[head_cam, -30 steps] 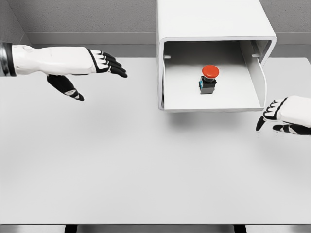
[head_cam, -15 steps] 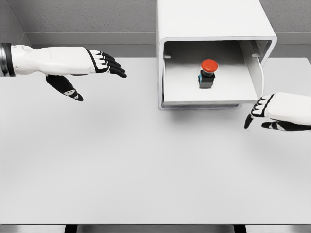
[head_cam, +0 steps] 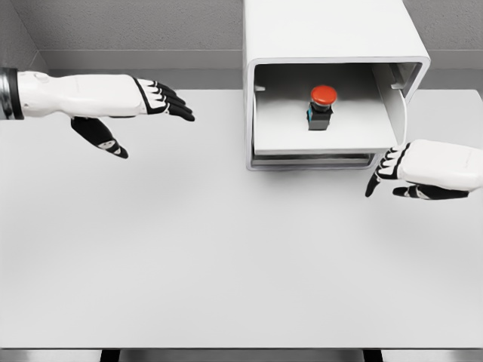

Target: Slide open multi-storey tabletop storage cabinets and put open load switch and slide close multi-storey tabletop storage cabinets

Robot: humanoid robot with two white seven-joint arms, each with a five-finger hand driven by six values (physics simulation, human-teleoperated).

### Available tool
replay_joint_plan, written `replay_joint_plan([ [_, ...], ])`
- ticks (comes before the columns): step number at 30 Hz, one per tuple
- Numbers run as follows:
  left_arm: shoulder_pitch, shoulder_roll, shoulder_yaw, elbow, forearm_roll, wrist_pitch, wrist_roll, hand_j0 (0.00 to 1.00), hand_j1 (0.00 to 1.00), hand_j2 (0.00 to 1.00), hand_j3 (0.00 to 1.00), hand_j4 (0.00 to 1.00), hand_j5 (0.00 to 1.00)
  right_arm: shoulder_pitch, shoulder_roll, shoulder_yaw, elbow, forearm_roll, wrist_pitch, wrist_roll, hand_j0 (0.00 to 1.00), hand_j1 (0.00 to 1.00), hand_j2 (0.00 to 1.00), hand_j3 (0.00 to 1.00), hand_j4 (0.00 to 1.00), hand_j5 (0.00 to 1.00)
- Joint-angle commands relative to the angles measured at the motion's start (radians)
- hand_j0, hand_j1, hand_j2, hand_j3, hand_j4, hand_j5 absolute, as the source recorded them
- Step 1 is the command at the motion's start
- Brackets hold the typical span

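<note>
Your right hand [head_cam: 392, 175] sits at about 4 o'clock from the cabinet [head_cam: 332, 34], just beside the lower front corner of the drawer [head_cam: 324, 143], fingers loosely apart and clamped on nothing. Whether a fingertip actually touches the drawer edge cannot be told from this view. The switch [head_cam: 321, 105], red cap up, stands upright on the drawer floor, roughly central, toward 12 o'clock inside the opening. The drawer front appears almost level with the cabinet face, so closing looks nearly done, by my judgement.

Your left hand [head_cam: 155, 102] hovers over the table [head_cam: 226, 264] at 9 o'clock from the cabinet, well apart from it, fingers extended and spread, thumb hanging below, holding nothing.

Risks from here:
- A push from the corner alone could skew the drawer in its guides and jam it short of closed.
- A fast shove could tip the switch, which stands loose.
- Pressure on the lightweight cabinet could slide the whole unit back across the table, since nothing braces it.

Hidden or unclear: the cabinet top is cut off by the upper edge; further storeys are not visible. The right forearm runs off the right edge. The slot under the drawer is dark.
</note>
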Motion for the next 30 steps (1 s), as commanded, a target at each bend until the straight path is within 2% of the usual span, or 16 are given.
replay_joint_plan([
  [1, 0.002, 0.001, -0.022, 0.053, 0.01, 0.003, 0.0, 1.0, 1.0, 1.0, 1.0, 1.0, 1.0, -0.005, 0.005, 0.021, 0.0, -0.006, 0.002, 0.0, 0.6, 0.6, 0.6, 0.6, 0.6, 0.6],
  [5, -0.002, -0.001, -0.08, 0.071, 0.018, 0.003, 0.0, 1.0, 1.0, 1.0, 1.0, 1.0, 1.0, -0.061, 0.025, 0.077, 0.0, -0.006, 0.002, 0.0, 0.6, 0.6, 0.6, 0.6, 0.6, 0.6],
  [9, -0.002, 0.021, -0.215, 0.062, 0.205, 0.003, 0.0, 1.0, 1.0, 1.0, 1.0, 1.0, 1.0, -0.095, 0.035, 0.109, 0.005, -0.006, 0.002, 0.0, 0.6, 0.6, 0.6, 0.6, 0.6, 0.6],
  [12, -0.005, 0.064, -0.22, 0.033, 0.272, 0.003, 0.0, 1.0, 1.0, 1.0, 1.0, 1.0, 1.0, -0.107, 0.043, 0.11, 0.009, -0.007, 0.002, 0.0, 0.6, 0.6, 0.6, 0.6, 0.6, 0.6],
  [13, -0.005, 0.09, -0.229, 0.013, 0.322, 0.003, 0.0, 1.0, 1.0, 1.0, 1.0, 1.0, 1.0, -0.114, 0.045, 0.11, 0.012, -0.007, 0.002, 0.0, 0.6, 0.6, 0.6, 0.6, 0.6, 0.6],
  [14, -0.005, 0.102, -0.269, 0.01, 0.397, 0.003, 0.0, 1.0, 1.0, 1.0, 1.0, 1.0, 1.0, -0.118, 0.045, 0.11, 0.017, -0.007, 0.002, 0.0, 0.6, 0.6, 0.6, 0.6, 0.6, 0.6],
  [15, -0.006, 0.11, -0.327, 0.007, 0.544, 0.003, 0.0, 1.0, 1.0, 1.0, 1.0, 1.0, 1.0, -0.124, 0.049, 0.112, 0.017, -0.007, 0.002, 0.0, 0.6, 0.6, 0.6, 0.6, 0.6, 0.6],
  [16, -0.009, 0.11, -0.349, -0.009, 0.605, 0.003, 0.0, 1.0, 1.0, 1.0, 1.0, 1.0, 1.0, -0.127, 0.052, 0.124, 0.018, -0.007, 0.002, 0.0, 0.6, 0.6, 0.6, 0.6, 0.6, 0.6],
  [17, -0.012, 0.111, -0.35, -0.032, 0.628, 0.003, 0.0, 1.0, 1.0, 1.0, 1.0, 1.0, 1.0, -0.137, 0.055, 0.13, 0.024, -0.007, 0.002, 0.0, 0.6, 0.6, 0.6, 0.6, 0.6, 0.6],
  [19, -0.012, 0.125, -0.352, -0.075, 0.636, 0.003, 0.0, 1.0, 1.0, 1.0, 1.0, 1.0, 1.0, -0.16, 0.065, 0.14, 0.035, -0.007, 0.002, 0.0, 0.6, 0.6, 0.6, 0.6, 0.6, 0.6],
  [21, -0.014, 0.125, -0.352, -0.076, 0.625, 0.003, 0.0, 1.0, 1.0, 1.0, 1.0, 1.0, 1.0, -0.18, 0.08, 0.164, 0.058, -0.006, 0.002, 0.0, 0.6, 0.6, 0.6, 0.6, 0.6, 0.6],
  [23, -0.018, 0.122, -0.346, -0.078, 0.529, 0.003, 0.0, 1.0, 1.0, 1.0, 1.0, 1.0, 1.0, -0.193, 0.092, 0.176, 0.072, -0.006, 0.002, 0.0, 0.6, 0.6, 0.6, 0.6, 0.6, 0.6],
  [26, -0.034, 0.117, -0.343, -0.078, 0.519, 0.003, 0.0, 1.0, 1.0, 1.0, 1.0, 1.0, 1.0, -0.238, 0.111, 0.238, 0.098, -0.006, 0.002, 0.0, 0.6, 0.6, 0.6, 0.6, 0.6, 0.6],
  [27, -0.041, 0.116, -0.343, -0.078, 0.49, 0.003, 0.0, 1.0, 1.0, 1.0, 1.0, 1.0, 1.0, -0.242, 0.117, 0.241, 0.104, -0.003, 0.002, 0.0, 0.6, 0.6, 0.6, 0.6, 0.6, 0.6],
  [28, -0.043, 0.114, -0.338, -0.078, 0.411, 0.003, 0.0, 1.0, 1.0, 1.0, 1.0, 1.0, 1.0, -0.242, 0.118, 0.241, 0.106, -0.001, 0.002, 0.0, 0.6, 0.6, 0.6, 0.6, 0.6, 0.6],
  [30, -0.049, 0.113, -0.313, -0.076, 0.383, 0.003, 0.0, 1.0, 1.0, 1.0, 1.0, 1.0, 1.0, -0.25, 0.124, 0.256, 0.117, 0.002, 0.002, 0.0, 0.6, 0.6, 0.6, 0.6, 0.6, 0.6],
])
